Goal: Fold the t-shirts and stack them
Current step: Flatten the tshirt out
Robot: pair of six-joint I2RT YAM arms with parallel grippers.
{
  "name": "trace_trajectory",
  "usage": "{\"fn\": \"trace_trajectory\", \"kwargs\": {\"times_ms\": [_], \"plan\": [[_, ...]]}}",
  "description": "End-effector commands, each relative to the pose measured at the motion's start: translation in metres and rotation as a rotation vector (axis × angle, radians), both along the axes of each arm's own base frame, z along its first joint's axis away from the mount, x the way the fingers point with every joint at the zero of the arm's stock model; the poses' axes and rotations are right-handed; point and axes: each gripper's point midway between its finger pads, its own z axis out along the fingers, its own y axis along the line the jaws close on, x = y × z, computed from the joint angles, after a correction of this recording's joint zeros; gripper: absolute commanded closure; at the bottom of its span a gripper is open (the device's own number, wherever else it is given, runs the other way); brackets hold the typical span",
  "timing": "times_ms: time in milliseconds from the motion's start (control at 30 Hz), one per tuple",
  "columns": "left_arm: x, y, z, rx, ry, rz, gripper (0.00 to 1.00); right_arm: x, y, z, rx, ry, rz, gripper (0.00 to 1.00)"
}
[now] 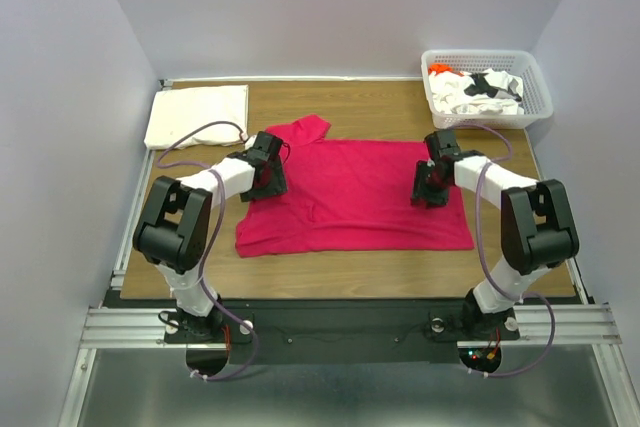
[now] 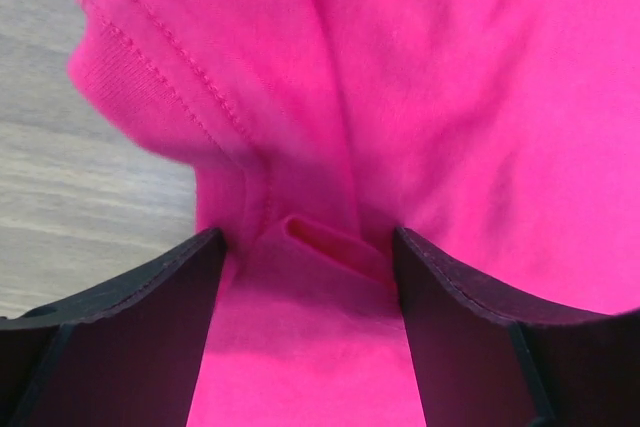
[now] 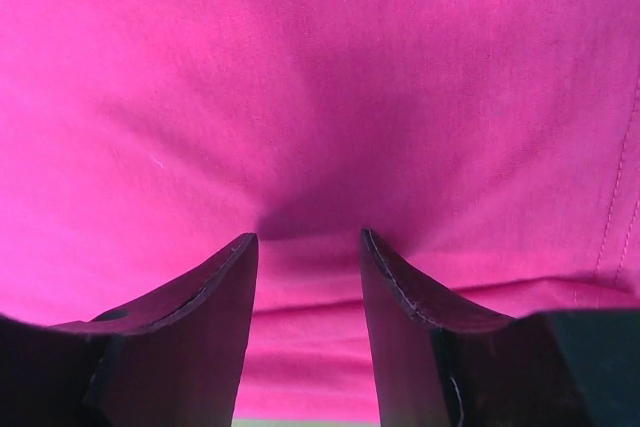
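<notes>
The magenta-red t-shirt (image 1: 350,197) lies spread flat on the wooden table, one sleeve (image 1: 305,130) pointing to the back left. My left gripper (image 1: 270,179) stands on its left shoulder area, open, with a small raised fold of cloth (image 2: 320,242) between the fingers (image 2: 170,317); the left gripper (image 2: 305,247) has the seamed sleeve edge just ahead of it. My right gripper (image 1: 428,195) presses down near the shirt's right edge, open. In its wrist view the right gripper (image 3: 308,242) has puckered magenta cloth (image 3: 300,97) at the tips. A folded cream-white t-shirt (image 1: 197,115) rests at the back left.
A white lattice basket (image 1: 537,87) at the back right holds white shirts with black print (image 1: 490,89) and an orange one (image 1: 438,70). Bare wood table (image 1: 350,277) shows in front of the magenta shirt. Grey walls close in on both sides.
</notes>
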Motion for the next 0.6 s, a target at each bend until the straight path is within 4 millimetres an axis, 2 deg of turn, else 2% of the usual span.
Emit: {"fn": "trace_trajectory", "kwargs": {"times_ms": [0, 67, 133, 233, 300, 367, 433, 467, 533, 567], "plan": [[-0.047, 0.007, -0.023, -0.027, 0.116, -0.006, 0.21, -0.045, -0.004, -0.016, 0.007, 0.093, -0.021, 0.48], [-0.066, 0.011, -0.029, -0.035, 0.154, -0.013, 0.21, -0.059, -0.004, -0.016, 0.019, 0.103, -0.034, 0.48], [-0.083, 0.009, -0.031, -0.067, 0.187, -0.028, 0.21, -0.081, -0.004, -0.021, 0.04, 0.147, -0.039, 0.48], [-0.094, 0.009, -0.015, -0.098, 0.168, -0.033, 0.21, -0.092, -0.006, -0.012, 0.042, 0.135, -0.04, 0.48], [-0.093, 0.014, 0.003, -0.093, 0.126, -0.025, 0.21, -0.086, -0.008, -0.001, 0.039, 0.089, -0.038, 0.47], [-0.082, 0.014, 0.024, -0.099, 0.068, -0.029, 0.19, -0.07, -0.005, 0.017, 0.045, 0.03, -0.02, 0.46], [-0.07, 0.021, 0.04, -0.083, 0.022, -0.014, 0.17, -0.052, -0.014, 0.031, -0.013, -0.025, -0.028, 0.44], [-0.053, 0.021, 0.059, -0.084, -0.037, -0.019, 0.14, -0.035, -0.014, 0.048, -0.025, -0.08, -0.019, 0.44], [-0.025, 0.032, 0.081, -0.057, -0.123, 0.011, 0.11, -0.016, -0.025, 0.059, -0.085, -0.12, -0.023, 0.43], [-0.014, 0.035, 0.088, -0.034, -0.149, -0.01, 0.1, -0.001, -0.027, 0.072, -0.097, -0.16, -0.029, 0.43]]}}
